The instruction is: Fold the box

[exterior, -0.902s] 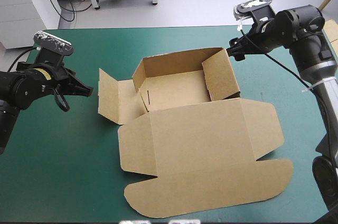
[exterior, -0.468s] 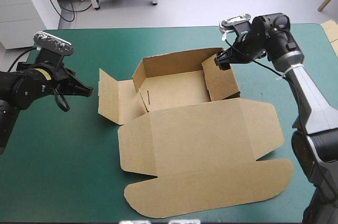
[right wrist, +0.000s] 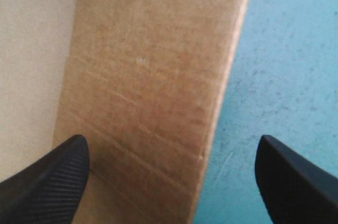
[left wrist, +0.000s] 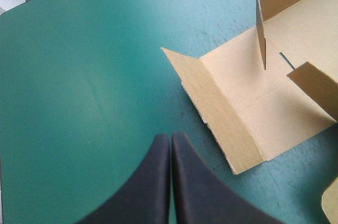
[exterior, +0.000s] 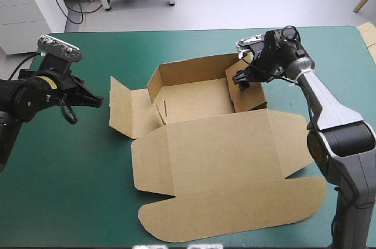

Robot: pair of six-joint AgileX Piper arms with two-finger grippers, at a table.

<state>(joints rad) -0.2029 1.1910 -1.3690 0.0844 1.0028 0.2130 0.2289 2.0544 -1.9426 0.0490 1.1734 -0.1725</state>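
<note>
From above, the box (exterior: 194,99) sits mid-table on the teal-green cover (exterior: 59,172). Its tray, walls raised, is toward the far edge, and the lid (exterior: 223,161) lies flat toward the near edge. The high view shows my right gripper (exterior: 241,78) only as a dark clump at the top of the tray's right wall (exterior: 247,93), and I cannot read my fingers there. My right wrist view settles it: the two black fingers stand wide apart and grasp nothing, with that wall between them. One finger (right wrist: 47,174) is over the board side and the other is over the bare cover outside the box. That view is cut down to one stretch of brown board with a paler surface beside it. I cannot tell which face of the wall it shows, or whether either pad touches it. My left gripper (exterior: 97,101) hangs over the cover to the left of the box, well clear of it. In my left wrist view its fingers are pressed together into a single point with nothing between them. Ahead of them lies the side flap (left wrist: 222,113), folded out from the tray, its outer panel tilted up. That view catches only a corner of the tray and a sliver of the lid. In the high view my right wrist hides the far end of the right wall.
</note>
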